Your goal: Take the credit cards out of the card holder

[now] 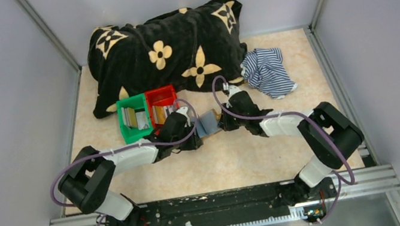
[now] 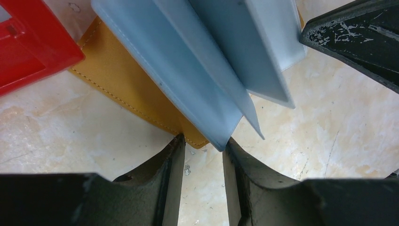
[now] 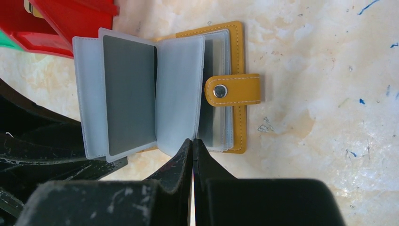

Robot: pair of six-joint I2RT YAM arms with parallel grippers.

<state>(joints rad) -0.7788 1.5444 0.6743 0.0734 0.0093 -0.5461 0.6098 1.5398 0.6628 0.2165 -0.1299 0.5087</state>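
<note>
Closed right end effector (image 3: 193, 142) touches card holder (image 3: 236, 47); left end effector (image 2: 203, 146) half-spread.

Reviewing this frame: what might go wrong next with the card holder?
1. The left gripper stands open around a sleeve corner of the card holder; closing may pinch plastic, not the grey card.
2. The right gripper, shut at the sleeves' edge, may anchor poorly, so the holder slides toward the red bin.
</note>
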